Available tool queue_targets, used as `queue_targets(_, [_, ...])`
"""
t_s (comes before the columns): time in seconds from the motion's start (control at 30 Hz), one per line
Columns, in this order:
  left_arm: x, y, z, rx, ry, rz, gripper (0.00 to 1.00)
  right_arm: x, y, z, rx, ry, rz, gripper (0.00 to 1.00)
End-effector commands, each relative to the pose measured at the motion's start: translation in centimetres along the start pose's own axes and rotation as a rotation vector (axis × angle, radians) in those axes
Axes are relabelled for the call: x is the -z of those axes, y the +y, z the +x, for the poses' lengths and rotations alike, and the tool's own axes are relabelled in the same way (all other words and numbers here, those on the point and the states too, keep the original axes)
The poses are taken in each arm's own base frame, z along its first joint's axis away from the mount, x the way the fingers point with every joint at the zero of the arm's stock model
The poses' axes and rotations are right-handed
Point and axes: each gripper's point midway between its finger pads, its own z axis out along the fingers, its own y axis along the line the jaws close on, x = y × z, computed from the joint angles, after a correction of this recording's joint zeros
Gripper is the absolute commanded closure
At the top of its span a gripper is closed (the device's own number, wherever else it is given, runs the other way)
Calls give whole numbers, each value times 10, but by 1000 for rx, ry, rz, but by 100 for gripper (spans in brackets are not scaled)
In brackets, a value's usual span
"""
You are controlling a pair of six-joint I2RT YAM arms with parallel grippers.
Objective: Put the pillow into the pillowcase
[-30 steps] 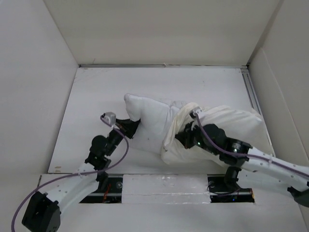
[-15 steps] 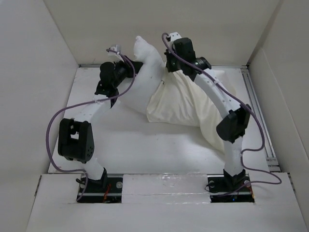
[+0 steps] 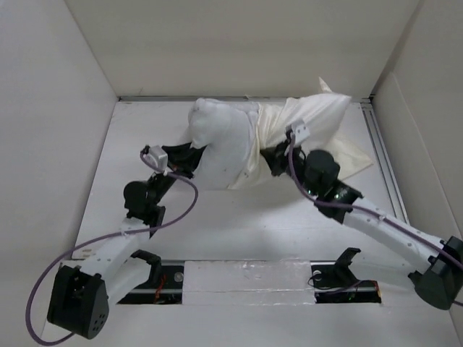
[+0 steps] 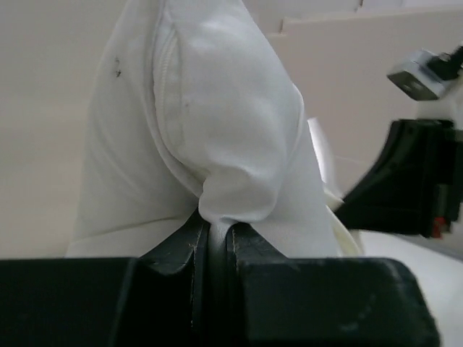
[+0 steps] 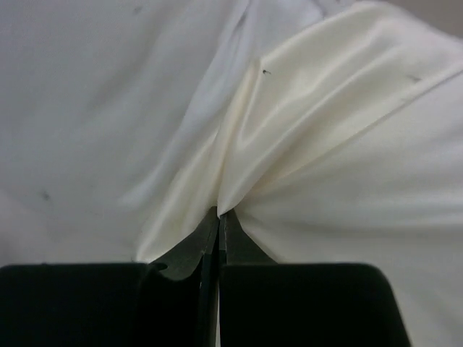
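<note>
The white pillow (image 3: 221,141) is held up in the air over the back middle of the table with its right part inside the cream pillowcase (image 3: 318,119), which bunches around it and trails to the right. My left gripper (image 3: 189,155) is shut on a fold of the pillow (image 4: 217,130) at its left end; white fabric is pinched between the jaws of my left gripper (image 4: 215,235). My right gripper (image 3: 273,157) is shut on the cream edge of the pillowcase (image 5: 325,116) where it meets the pillow (image 5: 108,108). The pinch of my right gripper (image 5: 219,215) holds a thin pleat.
White walls enclose the table (image 3: 239,217) on the left, back and right. A metal rail (image 3: 382,152) runs along the right side. Both arm bases (image 3: 249,278) sit at the near edge.
Both arms swung the bundle up toward the back wall, then came partway back. The pillow is now held farther back, with the pillowcase drawn further over it.
</note>
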Motion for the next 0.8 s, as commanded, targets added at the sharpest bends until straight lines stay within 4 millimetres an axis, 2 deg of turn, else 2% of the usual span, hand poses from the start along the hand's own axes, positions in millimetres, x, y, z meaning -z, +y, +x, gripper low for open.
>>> queue_targets(0.0, [28,-12,11,-18,-84,26,99,18,54,36,-175,-120,-161,100])
queue_targets(0.03, [41,-13,48,31,16,28,96,37,71,88,-181,-29,-196,98])
queue_targets(0.07, [48,-18,61,70,47,46,91,52,79,93,-238,-28,-212,96])
queue_targets(0.1, [56,-26,74,99,88,85,89,62,85,106,-248,-2,-223,93])
queue_targets(0.13, [63,-29,85,121,116,90,87,80,99,134,-249,61,-269,87])
queue_targets(0.17, [77,-33,102,153,162,89,85,90,104,142,-265,84,-279,80])
queue_targets(0.2, [84,-37,108,158,174,104,84,102,110,143,-317,89,-295,73])
queue_targets(0.23, [96,-46,118,184,208,130,82,118,119,166,-315,149,-318,58])
queue_targets(0.3, [105,-56,122,206,226,171,79,136,126,172,-407,171,-339,56])
queue_targets(0.33, [110,-65,124,223,238,207,52,144,128,180,-431,189,-345,56])
queue_targets(0.37, [115,-72,128,263,259,228,1,155,130,194,-445,221,-346,52])
queue_targets(0.47, [116,-78,123,330,263,240,0,170,130,207,-487,270,-311,30])
queue_targets(0.5, [117,-83,117,375,257,249,0,171,128,211,-483,285,-284,6])
queue_targets(0.53, [118,-87,112,394,252,261,0,173,126,215,-500,302,-249,0])
queue_targets(0.57, [121,-92,109,416,250,271,0,175,117,225,-469,334,-200,0])
queue_targets(0.6, [122,-97,103,438,244,290,0,172,116,220,-468,341,-164,0])
queue_targets(0.63, [123,-103,85,449,202,311,0,173,114,224,-462,375,-138,0])
queue_targets(0.67, [127,-102,97,500,271,274,0,179,105,242,-430,455,-72,0])
queue_targets(0.7, [125,-95,98,522,286,216,0,183,105,244,-428,496,-54,0])
queue_targets(0.73, [118,-88,90,534,288,158,0,183,111,239,-453,514,-53,0])
queue_targets(0.77, [117,-83,69,486,227,116,0,188,119,241,-484,546,-62,0])
